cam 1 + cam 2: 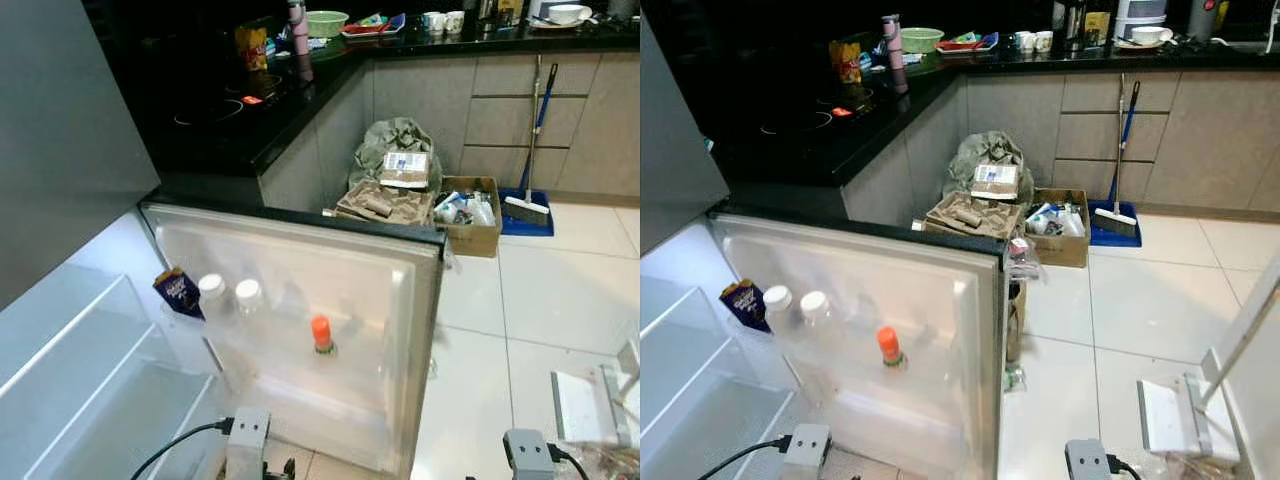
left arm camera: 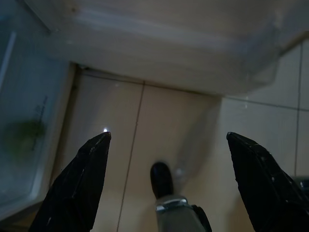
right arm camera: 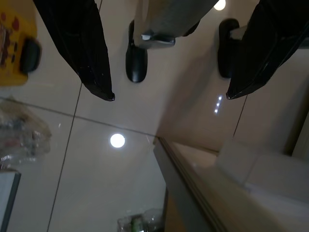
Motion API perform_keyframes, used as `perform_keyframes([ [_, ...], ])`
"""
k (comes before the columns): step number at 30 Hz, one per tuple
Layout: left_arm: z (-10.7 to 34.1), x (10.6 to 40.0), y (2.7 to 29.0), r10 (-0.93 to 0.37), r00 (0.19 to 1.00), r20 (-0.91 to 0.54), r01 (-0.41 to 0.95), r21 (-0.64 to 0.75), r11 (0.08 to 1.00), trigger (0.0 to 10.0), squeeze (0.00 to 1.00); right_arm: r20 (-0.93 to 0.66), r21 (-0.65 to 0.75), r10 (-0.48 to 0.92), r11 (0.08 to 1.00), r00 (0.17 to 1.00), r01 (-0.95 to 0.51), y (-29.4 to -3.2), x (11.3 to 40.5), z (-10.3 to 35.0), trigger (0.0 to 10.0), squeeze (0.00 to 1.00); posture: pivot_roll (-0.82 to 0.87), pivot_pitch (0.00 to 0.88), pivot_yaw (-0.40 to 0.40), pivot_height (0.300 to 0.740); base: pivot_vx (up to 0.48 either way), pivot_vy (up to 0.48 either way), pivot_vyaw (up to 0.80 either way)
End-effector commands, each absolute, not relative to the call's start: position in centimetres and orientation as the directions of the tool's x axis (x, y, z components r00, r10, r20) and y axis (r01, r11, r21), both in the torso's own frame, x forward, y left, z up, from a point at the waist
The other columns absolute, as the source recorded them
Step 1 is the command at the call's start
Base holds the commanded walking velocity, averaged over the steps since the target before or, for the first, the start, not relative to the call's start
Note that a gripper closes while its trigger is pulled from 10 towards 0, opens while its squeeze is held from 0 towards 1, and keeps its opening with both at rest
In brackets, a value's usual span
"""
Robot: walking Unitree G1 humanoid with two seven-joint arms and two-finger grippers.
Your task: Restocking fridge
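Note:
The fridge door [image 1: 300,270] stands wide open in front of me. Its door shelf holds an orange-capped bottle [image 1: 321,334], two white-capped bottles [image 1: 212,290] and a purple packet [image 1: 178,292]. To the left are the fridge's clear glass shelves [image 1: 90,340]. My left gripper [image 2: 168,136] hangs open over the tiled floor beside the fridge's lower edge, with nothing between its fingers. My right gripper [image 3: 169,96] is open too, low over the floor and holding nothing.
A black counter [image 1: 230,110] with a hob runs behind the door. Cardboard boxes of clutter [image 1: 385,200] and a broom with a dustpan [image 1: 527,205] stand by the cabinets. A white object [image 1: 585,405] lies on the floor at right, near a yellow pack [image 3: 12,53].

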State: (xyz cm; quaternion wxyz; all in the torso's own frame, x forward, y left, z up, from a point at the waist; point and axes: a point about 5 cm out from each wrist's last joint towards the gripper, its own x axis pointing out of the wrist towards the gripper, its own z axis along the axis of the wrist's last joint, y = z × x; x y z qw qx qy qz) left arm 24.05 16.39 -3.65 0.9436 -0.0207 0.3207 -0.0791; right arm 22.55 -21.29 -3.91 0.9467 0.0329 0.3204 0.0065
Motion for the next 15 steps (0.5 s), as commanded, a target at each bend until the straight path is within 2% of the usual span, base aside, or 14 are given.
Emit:
perform_keyframes([
  [1, -4.0, 23.52, 16.72, -0.157, 0.768, -0.621, 0.132, -0.086, 0.987, 10.0, 0.0, -0.621, 0.069, 0.035, 0.998, 0.783, 0.011, -21.01, 22.04, -4.37, 10.0, 0.0, -0.08, 0.119, 0.092, 0.74, -0.48, 0.0, 0.0],
  [15, -3.81, 23.65, 16.64, -0.167, 0.769, -0.617, 0.142, -0.089, 0.986, 10.0, 0.0, -0.611, 0.075, 0.035, 0.997, 0.791, 0.014, -21.04, 22.27, -4.17, 10.0, 0.0, -0.08, 0.123, 0.094, 0.74, -0.449, 0.0, 0.0],
])
